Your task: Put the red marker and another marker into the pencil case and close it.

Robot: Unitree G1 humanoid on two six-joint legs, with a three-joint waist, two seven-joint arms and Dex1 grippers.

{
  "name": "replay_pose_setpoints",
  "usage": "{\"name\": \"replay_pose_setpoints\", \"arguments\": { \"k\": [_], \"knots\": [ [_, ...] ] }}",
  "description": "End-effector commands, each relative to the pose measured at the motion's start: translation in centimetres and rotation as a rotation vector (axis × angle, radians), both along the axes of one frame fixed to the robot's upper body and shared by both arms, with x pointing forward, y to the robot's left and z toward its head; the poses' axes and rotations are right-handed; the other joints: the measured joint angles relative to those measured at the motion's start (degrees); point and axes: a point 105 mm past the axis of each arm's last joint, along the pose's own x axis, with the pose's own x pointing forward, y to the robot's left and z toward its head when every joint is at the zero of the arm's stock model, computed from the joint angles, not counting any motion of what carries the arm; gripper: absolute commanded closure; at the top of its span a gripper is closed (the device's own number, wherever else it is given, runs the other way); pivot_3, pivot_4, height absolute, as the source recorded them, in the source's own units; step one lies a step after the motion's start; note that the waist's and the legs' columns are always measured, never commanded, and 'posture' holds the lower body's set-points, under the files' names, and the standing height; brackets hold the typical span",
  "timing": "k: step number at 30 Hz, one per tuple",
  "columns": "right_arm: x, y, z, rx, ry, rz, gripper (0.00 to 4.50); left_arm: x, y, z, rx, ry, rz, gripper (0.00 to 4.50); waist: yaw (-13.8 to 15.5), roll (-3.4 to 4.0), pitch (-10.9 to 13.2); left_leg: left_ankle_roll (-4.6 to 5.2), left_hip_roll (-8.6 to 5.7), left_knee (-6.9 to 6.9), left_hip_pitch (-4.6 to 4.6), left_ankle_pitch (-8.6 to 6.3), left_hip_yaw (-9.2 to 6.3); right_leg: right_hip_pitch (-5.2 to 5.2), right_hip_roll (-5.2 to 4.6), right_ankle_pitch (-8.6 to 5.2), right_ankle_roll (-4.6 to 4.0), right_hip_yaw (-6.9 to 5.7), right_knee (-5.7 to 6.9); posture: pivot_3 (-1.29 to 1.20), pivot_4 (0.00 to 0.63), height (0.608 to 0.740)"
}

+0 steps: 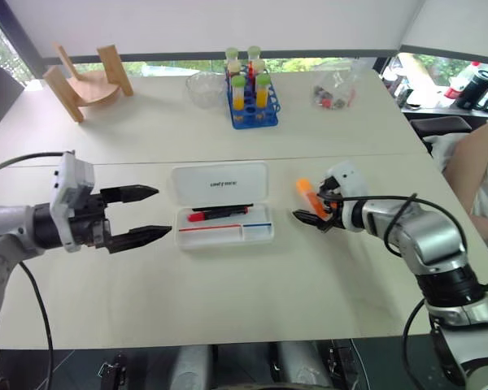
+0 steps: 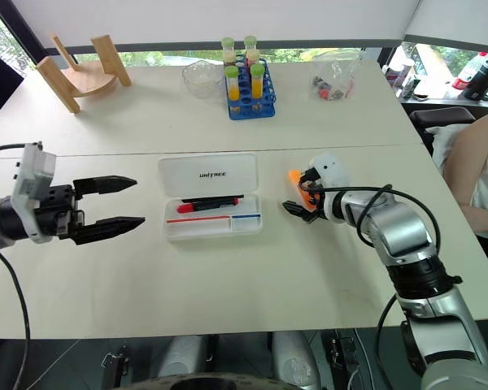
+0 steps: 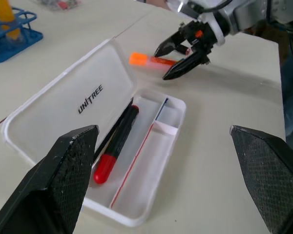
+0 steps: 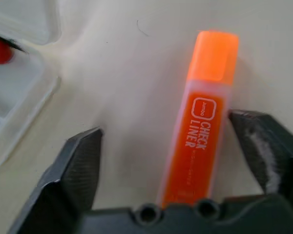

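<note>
Right wrist view alone shows "CHECK LINER" printed on the orange highlighter (image 4: 198,131), lying between the spread-open right gripper (image 4: 171,161) fingers, right of the pencil case (image 1: 222,213); left gripper (image 1: 150,213) is released too.

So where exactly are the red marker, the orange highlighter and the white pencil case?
red marker (image 3: 115,148), left wrist view, on the middle of its barrel, inside the case.
orange highlighter (image 4: 198,131), right wrist view, on its printed body.
pencil case (image 1: 220,184), left eye view, on the open lid near the printed text.

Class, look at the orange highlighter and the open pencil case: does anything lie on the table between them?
Nothing visible does. Bare table separates the orange highlighter, which lies between the right gripper jaws, from the open pencil case.
</note>
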Motion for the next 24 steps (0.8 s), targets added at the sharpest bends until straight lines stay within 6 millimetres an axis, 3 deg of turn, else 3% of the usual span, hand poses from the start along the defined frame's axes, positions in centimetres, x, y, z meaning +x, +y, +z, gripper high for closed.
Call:
{"name": "replay_pose_setpoints", "arguments": {
  "k": [1, 6, 7, 12, 14, 16, 19, 24],
  "knots": [
    [0.9, -0.7, -0.3, -0.046, -0.01, -0.027, 1.35, -0.9, -0.1, 1.5, 0.0, -0.059, 0.017, 0.0, -0.09, -0.02, -0.01, 0.0, 0.01, 0.0, 0.05, 0.0, -0.01, 0.05, 0.02, 0.0, -0.01, -0.01, -0.01, 0.0, 0.15, 0.74],
    [1.3, -0.3, 0.2, -0.027, -0.008, -0.002, 3.72, -1.2, -0.1, 1.6, -0.005, -0.064, 0.041, 0.0, -0.29, -0.02, -0.01, 0.0, 0.02, -0.01, 0.19, 0.0, -0.02, 0.17, 0.06, 0.0, -0.02, -0.01, 0.0, 0.0, 0.15, 0.74],
    [1.3, -0.2, 0.4, -0.023, -0.008, 0.008, 3.71, -1.2, -0.1, 1.6, -0.007, -0.064, 0.044, 0.0, -0.37, -0.02, -0.01, 0.0, 0.02, -0.01, 0.19, 0.0, -0.01, 0.16, 0.05, 0.01, -0.01, -0.01, 0.0, 0.0, 0.15, 0.74],
    [-0.2, 1.9, 4.9, 0.007, -0.105, 0.248, 3.71, -2.1, 0.2, 1.5, 0.034, -0.054, 0.037, 0.0, -0.47, 0.07, 0.05, 0.0, 0.02, -0.09, 0.12, 0.0, -0.01, 0.04, 0.06, 0.0, -0.02, 0.0, 0.0, 0.0, 0.15, 0.74],
    [-2.8, 3.8, 7.1, 0.014, -0.112, 0.471, 3.71, -2.9, 0.2, 1.3, 0.055, -0.026, 0.016, 0.0, -0.49, 0.16, 0.11, 0.0, 0.03, -0.12, 0.06, 0.0, 0.04, -0.04, 0.04, 0.0, -0.02, 0.03, -0.01, 0.0, 0.15, 0.74],
    [-4.8, 5.9, 8.0, 0.021, -0.125, 0.656, 3.71, -3.2, 0.4, 1.4, 0.066, -0.016, 0.014, 0.0, -0.62, 0.16, 0.12, 0.01, 0.04, -0.15, 0.02, -0.01, 0.03, -0.09, 0.04, -0.01, -0.02, 0.03, -0.03, 0.0, 0.15, 0.74],
    [-5.7, 9.5, 8.2, 0.1, -0.123, 0.8, 3.71, -3.1, 0.7, 1.6, 0.07, -0.022, 0.02, 0.0, -1.22, 0.08, 0.08, 0.02, 0.17, -0.17, 0.19, -0.01, 0.04, 0.0, 0.22, 0.0, -0.07, 0.03, -0.02, 0.0, 0.15, 0.74],
    [-6.3, 14.6, 5.9, 0.071, -0.127, 0.995, 3.71, -3.0, 0.5, 1.8, 0.078, -0.034, 0.017, 0.0, -0.79, 0.08, 0.1, 0.01, 0.15, -0.13, 0.17, -0.01, 0.04, 0.0, 0.17, 0.03, -0.11, 0.01, 0.0, 0.0, 0.15, 0.74]
  ]
}}
